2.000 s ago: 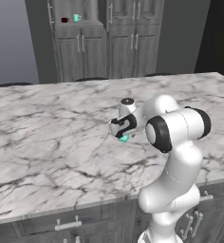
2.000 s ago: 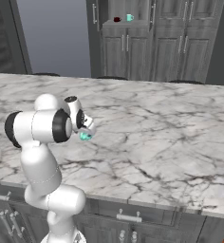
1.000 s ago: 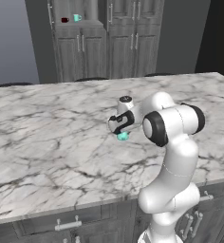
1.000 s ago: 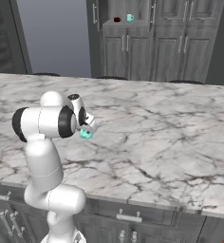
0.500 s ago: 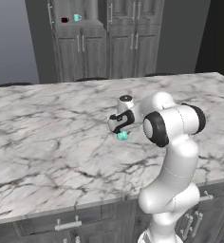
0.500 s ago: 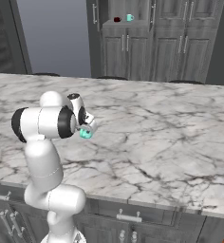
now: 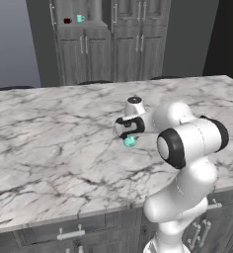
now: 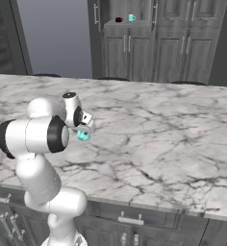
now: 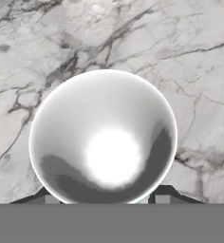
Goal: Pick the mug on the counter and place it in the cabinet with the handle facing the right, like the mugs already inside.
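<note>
The teal mug hangs just under my gripper above the middle of the white marble counter. My gripper is shut on the mug, pointing down. In the hand view the mug's white interior sits close below the camera, with dark fingertips at either side of its rim; its handle is hidden. The grey cabinet stands far behind the counter, and its shelf niche holds a dark red mug and a teal mug.
The cabinet's doors with light bar handles run along the back wall. Grey drawer fronts sit under the counter's near edge. Open marble stretches to the left and right of the gripper.
Two seconds ago the hand and the mug were nearly where they are now; the elbow was slightly higher. Over the last second the arm moved, its elbow sinking clearly.
</note>
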Available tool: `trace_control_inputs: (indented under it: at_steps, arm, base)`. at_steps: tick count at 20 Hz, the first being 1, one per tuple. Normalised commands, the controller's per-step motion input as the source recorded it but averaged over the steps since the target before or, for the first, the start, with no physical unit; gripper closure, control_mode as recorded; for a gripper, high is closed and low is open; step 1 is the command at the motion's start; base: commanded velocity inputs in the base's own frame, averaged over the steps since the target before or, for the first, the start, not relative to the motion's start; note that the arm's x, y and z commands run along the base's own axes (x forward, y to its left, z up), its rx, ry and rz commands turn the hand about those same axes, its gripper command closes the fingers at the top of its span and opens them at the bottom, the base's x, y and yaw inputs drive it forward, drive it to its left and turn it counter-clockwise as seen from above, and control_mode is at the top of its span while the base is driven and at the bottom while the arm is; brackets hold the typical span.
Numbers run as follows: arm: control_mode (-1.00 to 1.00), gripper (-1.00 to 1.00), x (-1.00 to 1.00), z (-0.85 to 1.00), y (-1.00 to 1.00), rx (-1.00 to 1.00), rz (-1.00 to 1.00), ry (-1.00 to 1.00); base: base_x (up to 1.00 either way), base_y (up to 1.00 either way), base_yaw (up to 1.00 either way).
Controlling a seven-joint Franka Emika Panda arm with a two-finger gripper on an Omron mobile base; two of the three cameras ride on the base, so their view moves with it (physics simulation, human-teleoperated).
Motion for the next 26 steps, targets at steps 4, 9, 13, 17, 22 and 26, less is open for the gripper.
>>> trace_control_inputs:
  at_steps: [4, 9, 13, 17, 22, 26]
  arm:
    - [-1.0, 1.0, -0.59, 0.28, -0.13, 0.0, 0.15, -0.02]
    - [-1.0, 1.0, -0.43, 0.02, -0.12, 0.01, 0.12, -0.02]
    - [-1.0, 1.0, -0.12, 0.0, 0.0, 0.0, 0.0, 0.0]
    - [-1.0, 1.0, -0.04, 0.04, 0.0, 0.0, 0.0, 0.0]
    - [-1.0, 1.0, -0.18, 0.28, 0.0, -0.01, 0.01, 0.06]
    - [-1.0, 1.0, -0.35, 0.44, 0.0, -0.04, -0.01, 0.07]
  base:
    - [0.0, 0.0, 0.0]
    - [0.0, 0.0, 0.0]
    - [0.0, 0.0, 0.0]
    - [0.0, 0.0, 0.0]
    - [0.0, 0.0, 0.0]
    - [0.0, 0.0, 0.0]
